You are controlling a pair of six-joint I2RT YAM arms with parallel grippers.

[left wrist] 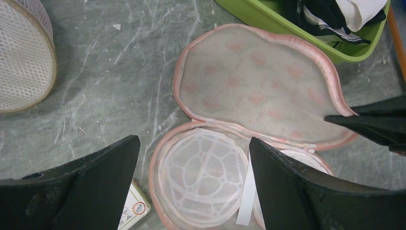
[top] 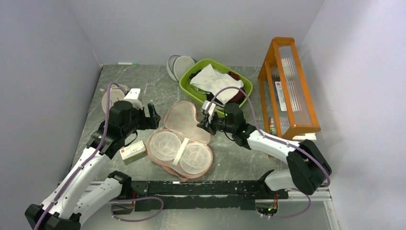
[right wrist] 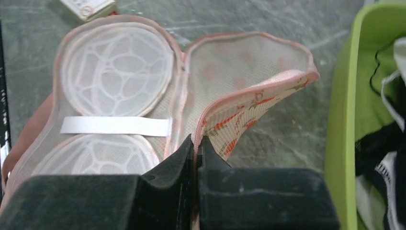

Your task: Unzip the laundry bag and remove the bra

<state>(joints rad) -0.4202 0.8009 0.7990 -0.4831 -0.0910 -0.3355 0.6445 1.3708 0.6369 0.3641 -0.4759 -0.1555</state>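
The peach-pink laundry bag (top: 179,153) lies unzipped, its lid (top: 184,120) folded back toward the basket. Inside I see two white plastic cage cups (left wrist: 201,175) and a white strap (right wrist: 115,125), but no garment. My right gripper (right wrist: 197,139) is shut on the lid's flower-print edge (right wrist: 249,112) and lifts it; it also shows in the top view (top: 207,123). My left gripper (left wrist: 194,141) is open and empty to the left of the bag's lid, also in the top view (top: 153,117). A cream-white garment (top: 213,79), possibly the bra, lies on top of the clothes in the basket.
The green basket (top: 191,91) with dark and white clothes stands behind the bag. An orange rack (top: 287,86) stands at the right. A small box (top: 133,152) lies left of the bag. Round pouches sit at the left (left wrist: 24,52) and at the back (top: 182,64).
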